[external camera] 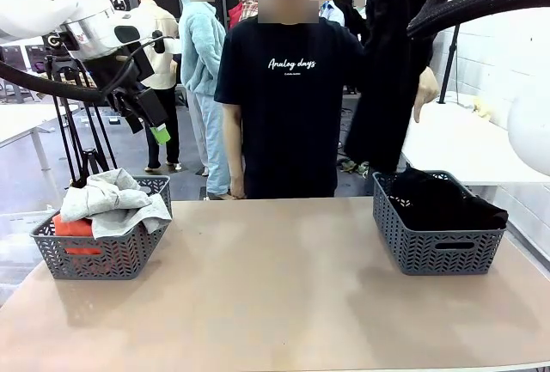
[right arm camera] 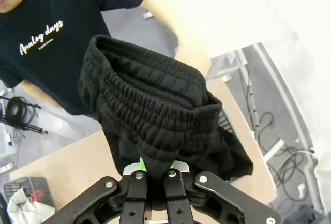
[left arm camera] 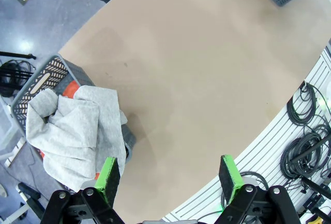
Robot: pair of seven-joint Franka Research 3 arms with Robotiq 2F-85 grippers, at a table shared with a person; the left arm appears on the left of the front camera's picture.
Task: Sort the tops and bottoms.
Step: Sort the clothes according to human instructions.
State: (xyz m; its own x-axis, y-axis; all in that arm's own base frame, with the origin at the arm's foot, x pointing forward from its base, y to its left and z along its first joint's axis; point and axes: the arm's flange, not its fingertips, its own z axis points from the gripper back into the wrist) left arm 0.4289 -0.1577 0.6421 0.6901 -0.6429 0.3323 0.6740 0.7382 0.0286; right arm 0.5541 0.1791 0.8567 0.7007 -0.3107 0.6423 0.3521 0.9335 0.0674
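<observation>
Right claw pinched tight on black bottoms (elastic waistband up), left claw spread wide, holding nothing

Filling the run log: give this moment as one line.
left gripper open, above grey sweatshirt | right gripper shut on black shorts | above right basket

You see grey sweatshirt heaped over orange top, left basket | black elastic-waist bottoms hanging high | black fabric in right basket
</observation>
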